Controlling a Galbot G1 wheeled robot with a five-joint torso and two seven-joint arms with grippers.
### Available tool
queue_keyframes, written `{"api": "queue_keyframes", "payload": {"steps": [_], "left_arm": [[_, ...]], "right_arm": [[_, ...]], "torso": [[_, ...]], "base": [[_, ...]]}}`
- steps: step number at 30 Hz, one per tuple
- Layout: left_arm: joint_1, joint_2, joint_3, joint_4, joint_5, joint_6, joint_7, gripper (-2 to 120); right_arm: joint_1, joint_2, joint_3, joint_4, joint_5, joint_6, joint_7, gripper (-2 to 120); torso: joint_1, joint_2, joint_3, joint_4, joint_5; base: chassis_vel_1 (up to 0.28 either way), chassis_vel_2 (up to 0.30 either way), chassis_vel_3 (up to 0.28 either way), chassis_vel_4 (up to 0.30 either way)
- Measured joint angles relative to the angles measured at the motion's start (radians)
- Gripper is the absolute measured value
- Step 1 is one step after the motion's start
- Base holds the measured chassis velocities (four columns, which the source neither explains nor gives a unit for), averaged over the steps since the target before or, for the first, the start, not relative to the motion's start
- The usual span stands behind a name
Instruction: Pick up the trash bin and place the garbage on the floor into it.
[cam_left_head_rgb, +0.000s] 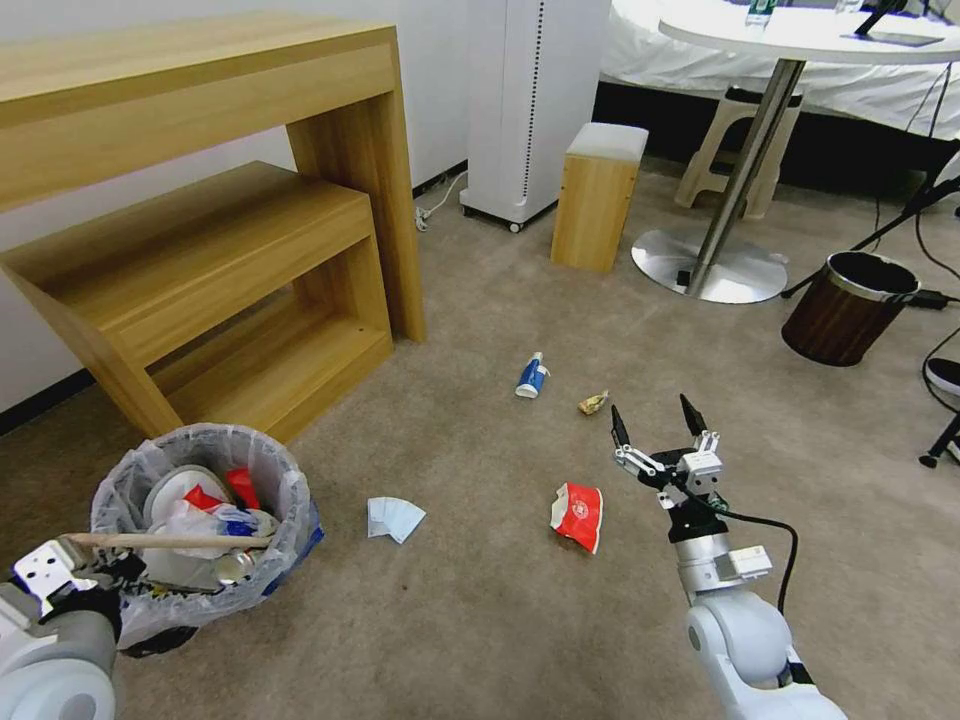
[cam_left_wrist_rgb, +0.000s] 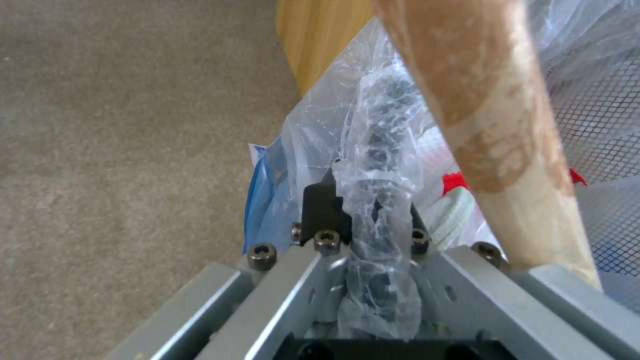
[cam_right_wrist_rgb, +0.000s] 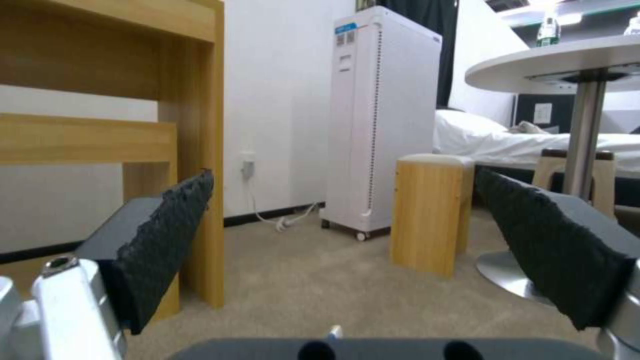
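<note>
Bin (cam_left_head_rgb: 200, 520) sat low at the near left of the floor (cam_left_head_rgb: 480, 620), close in front of the wooden shelf unit (cam_left_head_rgb: 200, 250), gripped at its near rim. Left gripper (cam_left_wrist_rgb: 363, 220) was clenched on that rim; in the left wrist view the bag liner (cam_left_wrist_rgb: 373, 165) bunched between its fingers. Whether the bin was lifted or resting on the carpet could not be told.

Already in the bin: a wooden stick (cam_left_head_rgb: 165, 542) lying across the mouth, red pieces, white items, something blue. Bin looked well filled. Judged more than half done.

Left on the floor, judged as remaining work:
- white folded paper (cam_left_head_rgb: 394, 518), just beside the bin
- red wrapper (cam_left_head_rgb: 578, 515), mid-floor, next to the right arm
- blue-and-white bottle (cam_left_head_rgb: 531, 376), farther out toward the middle
- small yellowish scrap (cam_left_head_rgb: 593, 403), just beside the bottle

Four pieces, then.

Right gripper (cam_left_head_rgb: 655, 425) hung above the floor between wrapper and scrap, fingers spread wide, holding nothing; the right wrist view showed both pads (cam_right_wrist_rgb: 167, 240) apart with open room between.

Brown bin (cam_left_head_rgb: 848, 305) stood well apart at the far right, by the round table's base (cam_left_head_rgb: 710, 265).
</note>
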Motion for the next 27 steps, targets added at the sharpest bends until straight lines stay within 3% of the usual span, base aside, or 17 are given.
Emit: {"api": "queue_keyframes", "payload": {"steps": [27], "left_arm": [[0.003, -0.021, 0.026, -0.001, 0.014, -0.015, 0.006, 1]], "right_arm": [[0.015, 0.001, -0.027, -0.012, -0.007, 0.019, 0.003, 100]], "torso": [[0.0, 0.0, 0.0, 0.0, 0.0]], "base": [[-0.055, 0.112, 0.056, -0.106]]}}
